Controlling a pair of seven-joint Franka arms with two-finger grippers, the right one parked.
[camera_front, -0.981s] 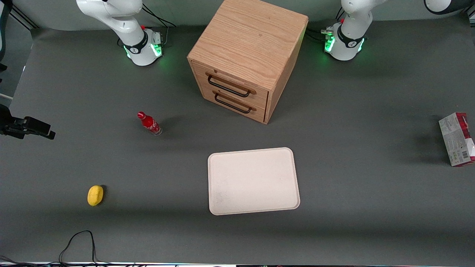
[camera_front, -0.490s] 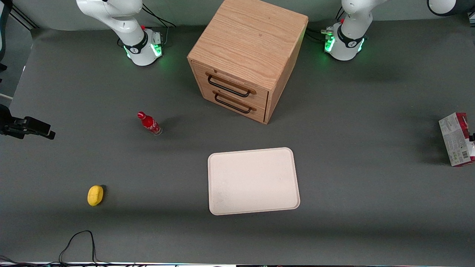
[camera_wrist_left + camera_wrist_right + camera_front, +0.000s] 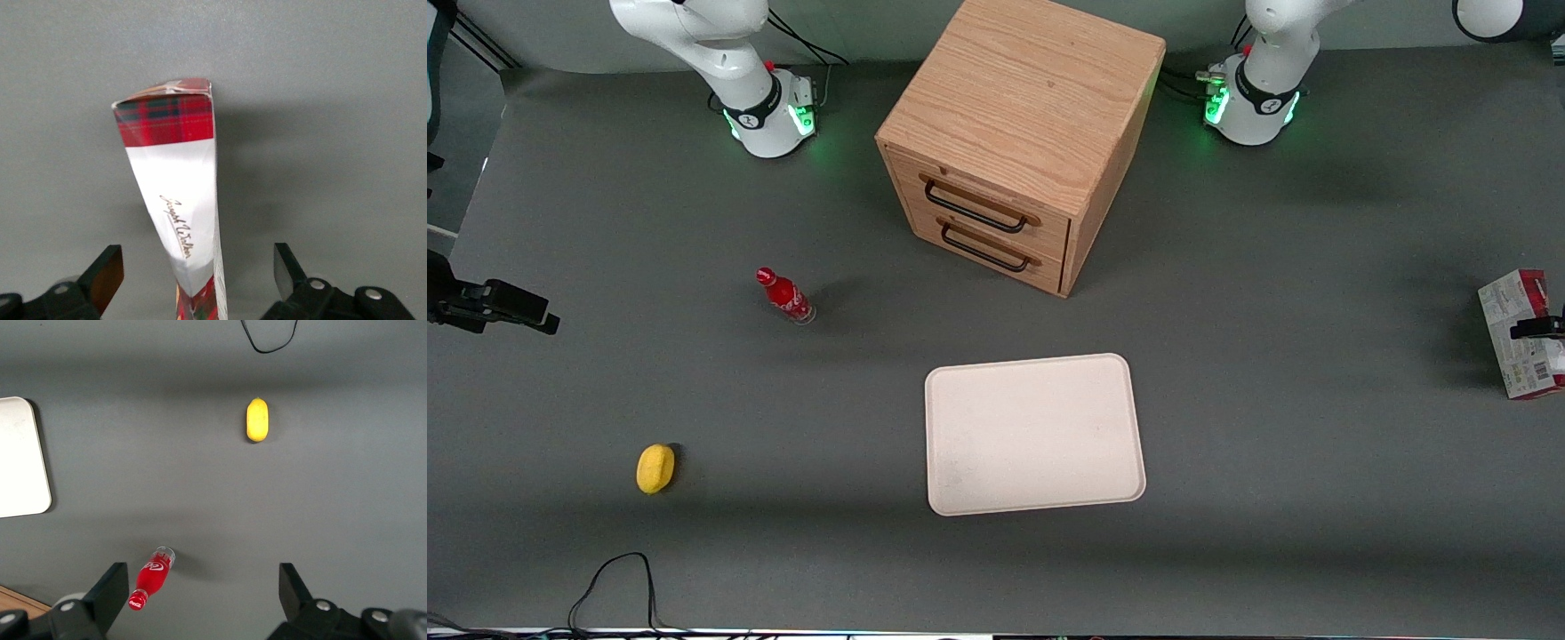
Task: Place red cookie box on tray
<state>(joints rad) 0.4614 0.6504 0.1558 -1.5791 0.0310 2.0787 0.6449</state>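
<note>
The red cookie box (image 3: 1519, 333) stands on edge at the working arm's end of the table, its pale printed back with a barcode showing. In the left wrist view its narrow tartan-red and white edge (image 3: 177, 167) rises between the fingers. My left gripper (image 3: 197, 277) is open, one finger on each side of the box with a gap on both sides. In the front view only a dark fingertip of the gripper (image 3: 1538, 328) shows over the box at the picture's edge. The cream-white tray (image 3: 1034, 434) lies flat mid-table, nearer the front camera than the cabinet, with nothing on it.
A wooden two-drawer cabinet (image 3: 1018, 133) stands between the arm bases. A small red bottle (image 3: 784, 296) and a yellow lemon-shaped object (image 3: 655, 468) lie toward the parked arm's end. A black cable (image 3: 614, 578) loops at the near table edge.
The left gripper's dark finger has come into the front view over the cookie box. The box and the tray have not moved.
</note>
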